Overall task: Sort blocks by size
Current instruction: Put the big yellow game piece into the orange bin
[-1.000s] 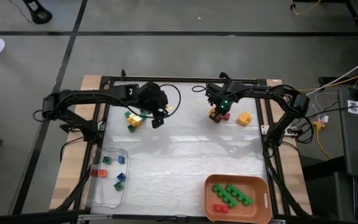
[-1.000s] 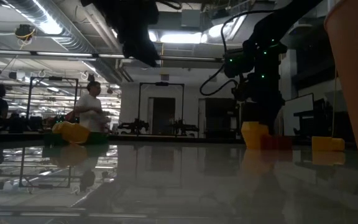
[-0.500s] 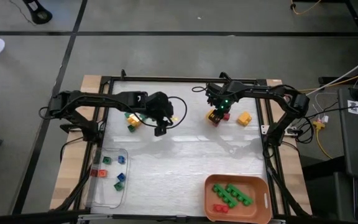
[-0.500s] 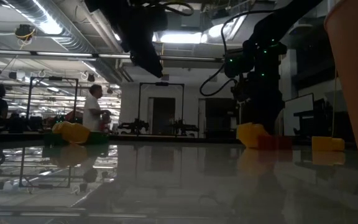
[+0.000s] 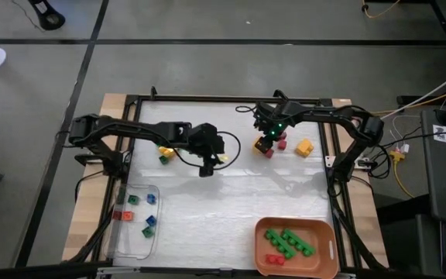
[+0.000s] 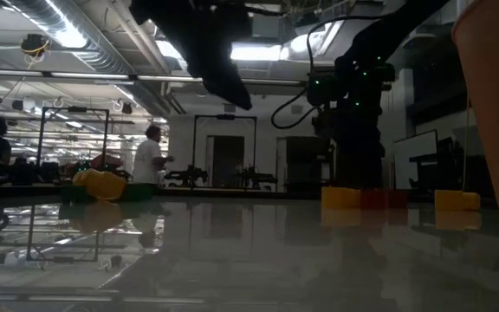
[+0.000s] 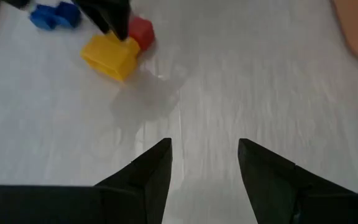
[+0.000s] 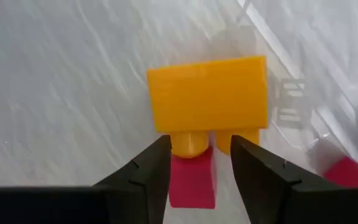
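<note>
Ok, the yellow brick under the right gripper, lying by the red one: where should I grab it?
Probably across the plain flat sides of the yellow brick, coming straight down. It lies on its side with its studs pointing at the red brick, so that end is crowded. The right gripper stands open, fingers astride the stud end, so shift toward the body first.

A robotics lab: ceiling ducts [image 6: 102, 52], strip lights [image 6: 258, 52], more rigs [image 6: 223, 152] behind.
</note>
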You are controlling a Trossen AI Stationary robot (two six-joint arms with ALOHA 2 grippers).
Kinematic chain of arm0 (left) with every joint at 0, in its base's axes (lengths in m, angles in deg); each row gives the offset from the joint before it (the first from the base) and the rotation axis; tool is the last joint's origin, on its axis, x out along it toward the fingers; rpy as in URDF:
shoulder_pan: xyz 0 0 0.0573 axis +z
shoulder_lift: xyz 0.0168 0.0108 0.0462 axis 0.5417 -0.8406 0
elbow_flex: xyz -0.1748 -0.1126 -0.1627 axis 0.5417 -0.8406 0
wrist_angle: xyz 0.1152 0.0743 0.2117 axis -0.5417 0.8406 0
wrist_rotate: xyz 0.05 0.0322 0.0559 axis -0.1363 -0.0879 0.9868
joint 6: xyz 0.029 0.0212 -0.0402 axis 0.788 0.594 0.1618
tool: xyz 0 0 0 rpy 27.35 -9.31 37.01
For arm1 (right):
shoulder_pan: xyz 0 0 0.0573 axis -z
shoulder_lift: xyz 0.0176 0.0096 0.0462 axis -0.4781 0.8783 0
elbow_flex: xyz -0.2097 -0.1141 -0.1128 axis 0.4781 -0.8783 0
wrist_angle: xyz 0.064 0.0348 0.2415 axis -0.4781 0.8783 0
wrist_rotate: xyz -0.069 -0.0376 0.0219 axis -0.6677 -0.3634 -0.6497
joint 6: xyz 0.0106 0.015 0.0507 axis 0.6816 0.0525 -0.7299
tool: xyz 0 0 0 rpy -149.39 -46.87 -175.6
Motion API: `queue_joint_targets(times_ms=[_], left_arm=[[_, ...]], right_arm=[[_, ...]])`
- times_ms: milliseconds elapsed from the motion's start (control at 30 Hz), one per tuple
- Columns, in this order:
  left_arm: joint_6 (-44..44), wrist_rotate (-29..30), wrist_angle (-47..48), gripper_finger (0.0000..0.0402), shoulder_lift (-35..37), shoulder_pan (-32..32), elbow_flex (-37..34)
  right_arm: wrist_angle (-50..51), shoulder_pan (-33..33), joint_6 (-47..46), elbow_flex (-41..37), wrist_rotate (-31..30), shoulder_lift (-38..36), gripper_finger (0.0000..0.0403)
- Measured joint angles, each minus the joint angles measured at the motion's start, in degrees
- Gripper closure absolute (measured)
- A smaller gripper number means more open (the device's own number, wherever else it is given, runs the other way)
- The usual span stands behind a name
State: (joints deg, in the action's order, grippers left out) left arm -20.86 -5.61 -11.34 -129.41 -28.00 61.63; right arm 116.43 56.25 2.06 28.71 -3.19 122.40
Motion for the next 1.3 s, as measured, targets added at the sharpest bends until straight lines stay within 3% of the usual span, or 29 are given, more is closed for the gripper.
queue_joint_targets(times_ms=[333, 567, 1300], left_arm=[[0.38, 0.02, 0.44, 0.0231, -7.33, -1.1, -0.02], [0.36, 0.02, -0.24, 0.0231, -8.06, -1.12, -0.02], [0.33, 0.0, -2.31, 0.0231, -8.06, -1.12, -0.02]], right_arm=[[0.96, 0.02, 0.58, -0.03, -6.2, 0.45, 0.0237], [2.47, 0.04, 4.92, -0.03, -10.62, 0.15, 0.0237], [0.52, 0.04, 7.86, -0.05, -8.88, 1.76, 0.0237]])
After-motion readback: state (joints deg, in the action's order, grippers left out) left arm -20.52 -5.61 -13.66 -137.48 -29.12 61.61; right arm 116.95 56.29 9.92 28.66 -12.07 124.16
